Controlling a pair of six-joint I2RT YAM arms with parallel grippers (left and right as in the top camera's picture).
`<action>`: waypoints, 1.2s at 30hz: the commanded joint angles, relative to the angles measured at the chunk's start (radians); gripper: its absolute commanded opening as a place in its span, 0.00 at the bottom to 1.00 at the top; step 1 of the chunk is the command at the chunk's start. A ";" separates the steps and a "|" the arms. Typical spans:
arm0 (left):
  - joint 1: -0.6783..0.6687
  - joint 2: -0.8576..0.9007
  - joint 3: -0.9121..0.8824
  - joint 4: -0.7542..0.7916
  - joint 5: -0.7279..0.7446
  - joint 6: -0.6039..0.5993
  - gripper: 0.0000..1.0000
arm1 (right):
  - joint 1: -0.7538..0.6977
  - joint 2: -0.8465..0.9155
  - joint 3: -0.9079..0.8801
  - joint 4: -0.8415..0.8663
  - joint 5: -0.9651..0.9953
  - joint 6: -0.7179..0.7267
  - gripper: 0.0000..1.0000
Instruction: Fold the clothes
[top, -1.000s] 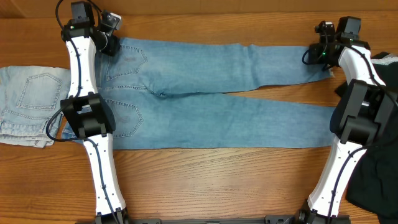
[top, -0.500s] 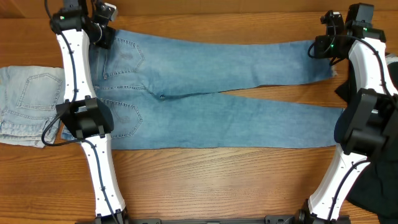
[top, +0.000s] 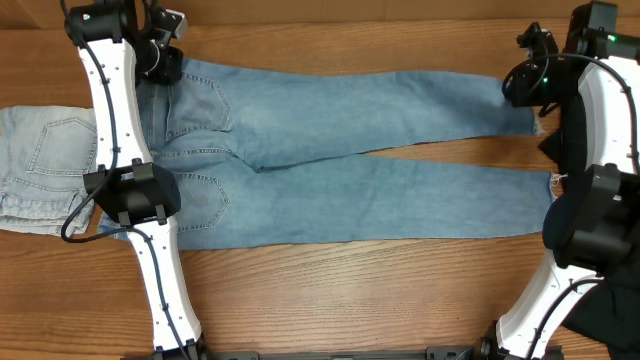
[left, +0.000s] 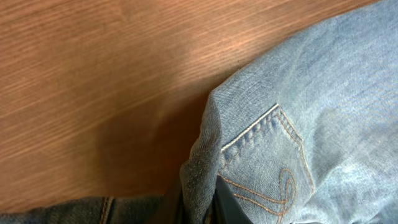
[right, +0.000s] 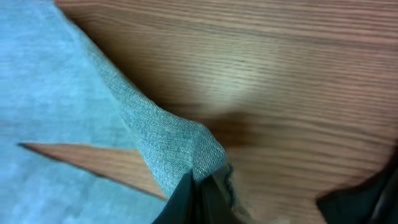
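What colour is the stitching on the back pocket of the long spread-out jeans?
Orange-tan stitching on medium-blue jeans; clearest in the left wrist view.

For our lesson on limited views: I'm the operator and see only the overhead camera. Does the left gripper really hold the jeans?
Observer: Yes. The left wrist view shows the left gripper shut on the jeans at the waistband corner, beside a stitched pocket.
Operator: And the right gripper?
Observer: Its wrist view shows the right gripper shut on a leg's hem corner, the cloth drawn up in a ridge.
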 joint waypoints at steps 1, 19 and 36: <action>0.003 -0.085 0.029 -0.034 0.022 -0.024 0.04 | 0.002 -0.099 0.008 -0.028 -0.037 -0.002 0.04; -0.037 -0.253 0.028 -0.158 0.071 -0.106 0.04 | 0.003 -0.130 0.006 -0.354 0.004 0.281 0.04; -0.203 -0.366 -0.204 -0.158 0.027 -0.195 0.04 | 0.003 -0.369 -0.203 -0.394 0.098 0.442 0.04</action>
